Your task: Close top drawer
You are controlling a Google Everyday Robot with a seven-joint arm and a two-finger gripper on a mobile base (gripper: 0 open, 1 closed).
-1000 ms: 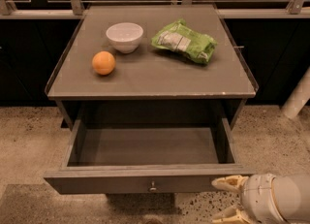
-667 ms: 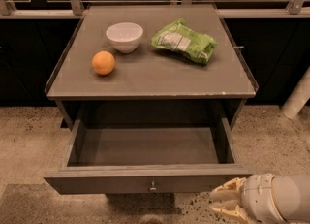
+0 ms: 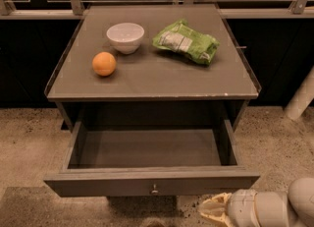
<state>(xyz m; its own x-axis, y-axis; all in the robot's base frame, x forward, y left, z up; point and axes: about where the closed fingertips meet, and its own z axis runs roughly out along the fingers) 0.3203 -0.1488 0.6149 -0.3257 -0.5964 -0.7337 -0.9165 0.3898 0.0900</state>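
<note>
Camera view, the only one. The top drawer (image 3: 98,184) stands pulled fully out of the grey cabinet (image 3: 157,81). Its bare interior is exposed, and its flat front, with a small round knob (image 3: 154,189) at centre, lies nearest the viewer. The drawer has not moved over the last second and is as far out as it was. The gripper (image 3: 212,210) sits at the lower right, below and just in front of the right end of the drawer front, low over the speckled floor (image 3: 29,137) and not visibly touching the drawer. Over the same second it has drifted downward and slightly leftward, nearer the front panel. It is closed. It holds nothing. On the cabinet top rest a white bowl (image 3: 125,37), an orange (image 3: 104,64) just beside it, and a green packet (image 3: 186,42) to the right; none has shifted. The arm appears to be lining up for a push, so closing has probably not begun. A push this far from the knob may skew the drawer on its runners.
</note>
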